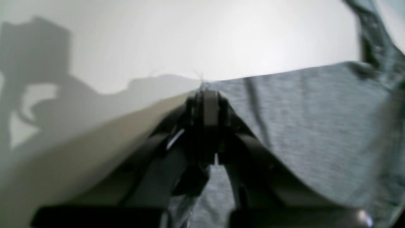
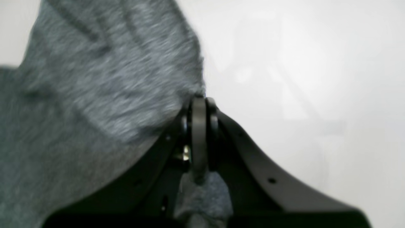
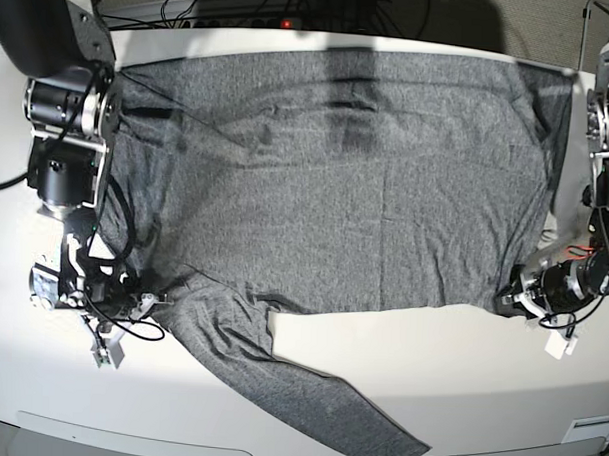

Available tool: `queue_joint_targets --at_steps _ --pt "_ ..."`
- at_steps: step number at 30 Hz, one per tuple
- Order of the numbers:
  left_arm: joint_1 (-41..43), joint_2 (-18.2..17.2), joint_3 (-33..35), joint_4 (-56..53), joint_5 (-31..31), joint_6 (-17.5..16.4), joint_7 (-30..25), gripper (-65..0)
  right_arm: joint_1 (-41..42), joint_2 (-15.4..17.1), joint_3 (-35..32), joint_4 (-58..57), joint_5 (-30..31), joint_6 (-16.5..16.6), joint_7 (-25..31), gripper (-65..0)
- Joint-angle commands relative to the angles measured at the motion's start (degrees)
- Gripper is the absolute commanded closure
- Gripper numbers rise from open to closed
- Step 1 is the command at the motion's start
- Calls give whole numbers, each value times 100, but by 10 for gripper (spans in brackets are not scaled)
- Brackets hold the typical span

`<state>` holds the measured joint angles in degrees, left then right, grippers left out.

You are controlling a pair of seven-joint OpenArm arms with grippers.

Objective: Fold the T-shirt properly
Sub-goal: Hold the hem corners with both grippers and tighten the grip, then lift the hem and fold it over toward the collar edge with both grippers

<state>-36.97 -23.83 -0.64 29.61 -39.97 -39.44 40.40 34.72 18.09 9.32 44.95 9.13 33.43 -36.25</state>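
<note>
Both tools, left (image 1: 207, 95) and right (image 2: 199, 106), pinch T-shirt (image 3: 336, 179) corners on the white table (image 3: 460, 364), cables (image 3: 242, 1) behind

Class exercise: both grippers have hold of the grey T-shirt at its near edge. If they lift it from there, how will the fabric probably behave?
The T-shirt will probably sag between the left gripper and the right gripper: it already lies wrinkled and limp. The loose sleeve would likely trail behind. The soft knit bunched in the fingers suggests a secure, non-slippery hold.
</note>
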Motion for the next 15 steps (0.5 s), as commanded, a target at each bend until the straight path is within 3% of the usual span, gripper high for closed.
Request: queue_joint_targets --at_steps 1,11,15 --pt "-173 -96 -7 157 -229 -56 50 0 52 118 13 234 127 85 79 0" --pt "-170 -264 -7 490 -442 -56 726 0 -1139 378 13 2153 361 105 -195 0" --pt "-33 -525 -7 802 -1320 -56 1513 0 -1451 514 20 2750 391 103 -306 0"
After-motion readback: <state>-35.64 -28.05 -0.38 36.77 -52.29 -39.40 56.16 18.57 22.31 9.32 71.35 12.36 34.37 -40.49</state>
